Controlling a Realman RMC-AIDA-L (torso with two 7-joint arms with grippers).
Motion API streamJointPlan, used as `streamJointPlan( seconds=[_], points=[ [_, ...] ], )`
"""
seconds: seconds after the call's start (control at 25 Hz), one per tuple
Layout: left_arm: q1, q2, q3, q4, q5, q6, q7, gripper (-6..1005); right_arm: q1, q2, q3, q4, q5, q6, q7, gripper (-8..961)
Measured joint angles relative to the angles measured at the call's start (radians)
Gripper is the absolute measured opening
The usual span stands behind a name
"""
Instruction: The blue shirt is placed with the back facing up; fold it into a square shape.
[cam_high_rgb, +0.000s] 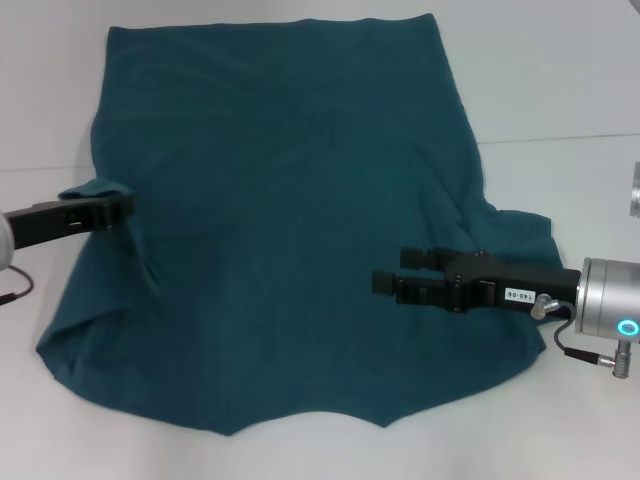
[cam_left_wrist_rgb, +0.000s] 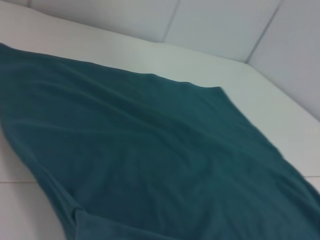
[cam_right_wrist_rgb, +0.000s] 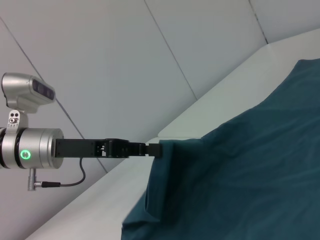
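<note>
**Left sleeve pinched, right pincer hovering over the shirt body**

Head view: the blue shirt (cam_high_rgb: 290, 220) lies spread flat on the white table (cam_high_rgb: 560, 80), covering most of the middle, with its long axis running 12 to 6 o'clock: straight edge at 12, curved notched edge at 6. The left pincer (cam_high_rgb: 118, 205) sits at the shirt's 9 o'clock edge and looks pressed together on the bunched left sleeve there. The right pincer (cam_high_rgb: 392, 272) hangs over the fabric around 4 o'clock, pointing toward 9, its two fingers spread wide with nothing between them. The right sleeve pokes out at 3 o'clock, just behind that pincer, so the right arm is the nearer one for it.

Left wrist view: only the blue shirt (cam_left_wrist_rgb: 150, 165) stretching off across the table (cam_left_wrist_rgb: 125, 55), mild wrinkles, own fingers not shown.

Right wrist view: the left pincer (cam_right_wrist_rgb: 154, 149) farther off, clamped on the lifted sleeve edge of the shirt (cam_right_wrist_rgb: 240, 180).

My guess is the sleeve fold-in comes next, pulling toward 3 o'clock. Nothing blocks the way. Only a bit of grey hardware sits at the far right edge.
</note>
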Motion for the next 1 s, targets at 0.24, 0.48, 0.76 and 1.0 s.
streamJointPlan(
  seconds=[0.24,0.48,0.76,1.0],
  points=[
    [-0.032,-0.002,0.022,-0.034,-0.024,0.007,-0.021,5,0.002,-0.001,0.001,-0.004,0.001,0.002,0.0,914],
    [-0.065,-0.001,0.05,-0.111,-0.049,-0.013,-0.002,6,0.003,0.0,0.001,-0.012,0.002,0.002,0.0,914],
    [-0.08,-0.003,0.052,-0.195,-0.087,-0.057,0.04,130,0.003,0.0,0.001,-0.013,0.003,0.005,0.004,914],
    [-0.043,-0.002,0.04,-0.178,-0.102,-0.065,0.079,346,0.004,0.0,0.003,-0.013,0.005,0.009,0.008,914]
  ],
)
